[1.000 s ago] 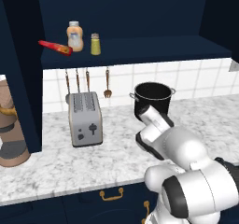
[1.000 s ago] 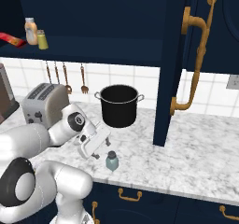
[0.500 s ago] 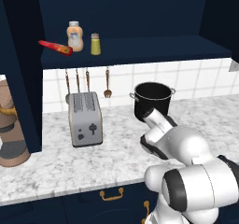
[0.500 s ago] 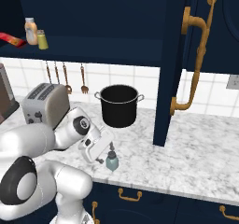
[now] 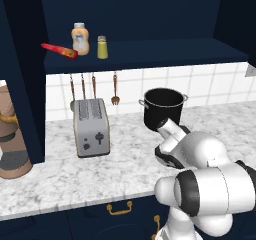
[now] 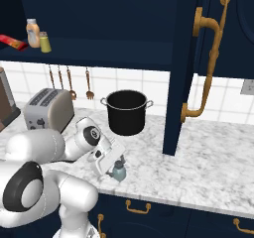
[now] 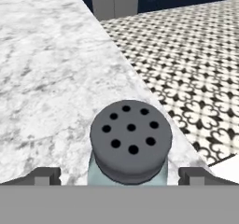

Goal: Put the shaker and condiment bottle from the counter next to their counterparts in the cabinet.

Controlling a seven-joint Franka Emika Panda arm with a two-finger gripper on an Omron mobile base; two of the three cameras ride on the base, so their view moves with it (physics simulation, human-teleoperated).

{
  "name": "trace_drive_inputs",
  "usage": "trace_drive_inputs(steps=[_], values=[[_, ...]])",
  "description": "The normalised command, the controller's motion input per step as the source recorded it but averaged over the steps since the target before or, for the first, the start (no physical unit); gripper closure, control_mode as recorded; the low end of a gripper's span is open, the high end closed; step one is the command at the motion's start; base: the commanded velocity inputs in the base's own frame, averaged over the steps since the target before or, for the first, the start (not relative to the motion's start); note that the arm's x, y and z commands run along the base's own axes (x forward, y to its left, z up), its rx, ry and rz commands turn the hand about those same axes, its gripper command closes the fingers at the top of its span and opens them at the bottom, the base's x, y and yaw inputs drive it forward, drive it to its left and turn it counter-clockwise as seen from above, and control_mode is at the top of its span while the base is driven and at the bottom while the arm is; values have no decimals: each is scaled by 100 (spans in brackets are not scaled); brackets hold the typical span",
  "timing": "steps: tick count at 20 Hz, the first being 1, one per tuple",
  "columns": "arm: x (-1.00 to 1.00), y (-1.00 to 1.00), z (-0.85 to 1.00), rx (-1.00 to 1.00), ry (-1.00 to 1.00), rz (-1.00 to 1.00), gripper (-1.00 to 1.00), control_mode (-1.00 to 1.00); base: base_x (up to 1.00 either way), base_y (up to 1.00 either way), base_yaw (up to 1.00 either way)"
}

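Shaker first: the small pale grey-blue translucent shaker point(image 7: 130, 146) with a dark grey perforated cap stands upright on the white-grey marbled stone counter point(image 7: 51, 73), close to its front edge, directly between the two dark fingertips point(image 7: 46, 175) of the arm's two-finger gripper point(image 7: 122, 177). The jaws stand wide apart on either side of the shaker, with a gap on each side, so nothing is gripped. In the right base view the gripper point(image 6: 113, 163) sits low over the shaker point(image 6: 119, 171), with the black stockpot point(image 6: 127, 112) beyond it and the silver toaster point(image 6: 48, 110) off to its left. High above the hand, on the shelf of the dark navy wall cabinet point(image 5: 150, 50), the slim red squeeze bottle point(image 5: 59, 50) lies on its side, just beside the fat orange bottle with a white cap point(image 5: 80, 38) and the yellow-green shaker with a grey cap point(image 5: 102, 47).
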Motion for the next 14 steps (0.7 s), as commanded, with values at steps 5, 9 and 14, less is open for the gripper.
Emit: trace_drive_inputs(steps=[5, 9, 14], values=[[0, -7, -20, 0, 8, 0, 100, -100, 0, 0, 0], [1, 6, -6, -5, 6, 1, 100, -100, 0, 0, 0], [-3, 0, 33, -11, -2, 23, 100, -100, 0, 0, 0]])
